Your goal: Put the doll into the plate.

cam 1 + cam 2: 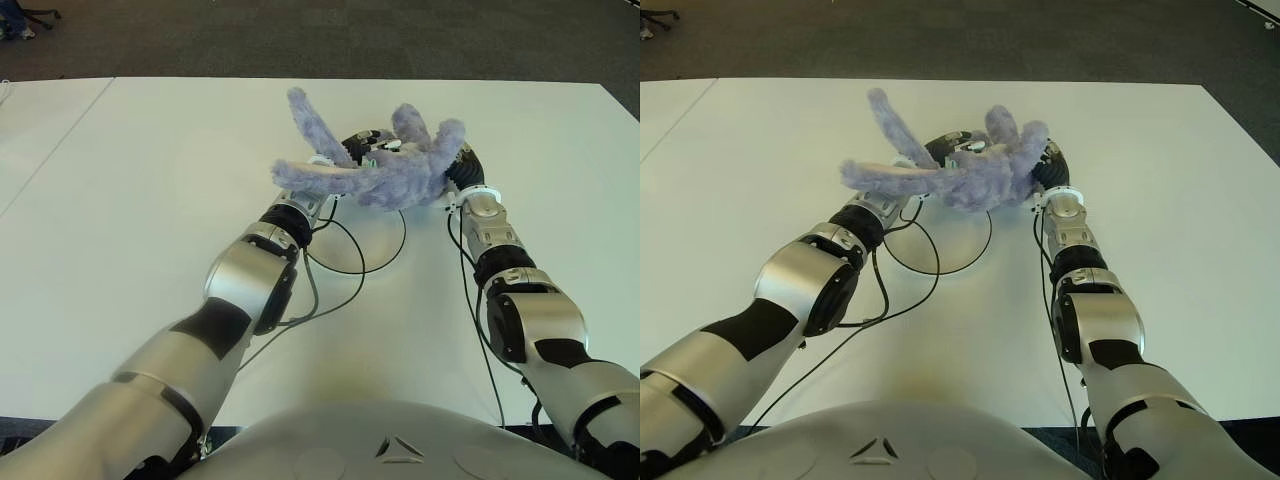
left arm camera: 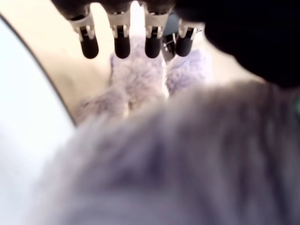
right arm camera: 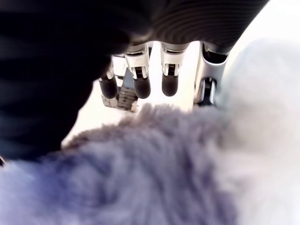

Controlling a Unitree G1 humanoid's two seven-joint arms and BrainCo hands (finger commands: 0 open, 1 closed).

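Holding: a fuzzy lavender doll is lifted between both robot hands above the far middle of a white table.
Doll: long plush limbs splay outward, one pointing up and away, another stretching toward the robot's left, two shorter ones rising on the right; its body fills the space between the two hands.
Left hand: reaches in from the left, largely hidden behind the fur in the eye views; in its wrist view the dark fingertips hang extended over the plush, with fur pressed close against the palm side, so the fingers read as cupped around the doll rather than tightly closed.
Right hand: comes in from the right, pressed against the doll's other flank; its wrist view shows fingers extended over the fur in the same fashion, the doll bulging up against the palm.
Plate: a white plate with a thin dark rim lies on the table just nearer the robot than the doll, partly overlapped by it in the eye views; whether the doll touches the plate cannot be told.
Cables: thin dark leads trail from both forearms across the tabletop.
Floor: dark carpet beyond the table's far edge.
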